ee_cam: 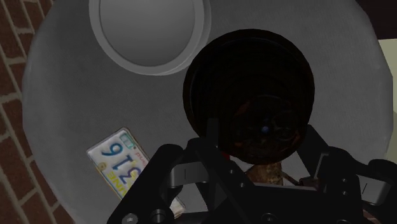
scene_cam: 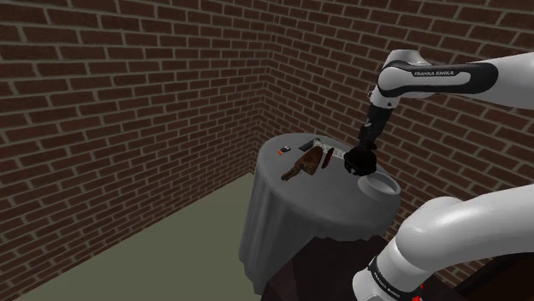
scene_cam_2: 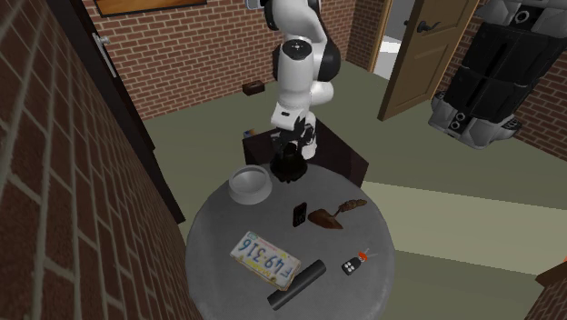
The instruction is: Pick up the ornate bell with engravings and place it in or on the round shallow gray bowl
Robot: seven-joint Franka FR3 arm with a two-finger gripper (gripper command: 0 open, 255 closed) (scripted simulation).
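Gripper: you had it [ee_cam: 261, 143] clamped on the bell [ee_cam: 251, 83].
Bell: dark, in your fingers, just beside the bowl [ee_cam: 149, 28].
Bowl: grey, near your table's [ee_cam: 57, 95] edge.

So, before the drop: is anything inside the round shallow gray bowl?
The gray bowl looks bare inside. The dark ornate bell, nearer the wrist camera, covers a sliver of its rim.
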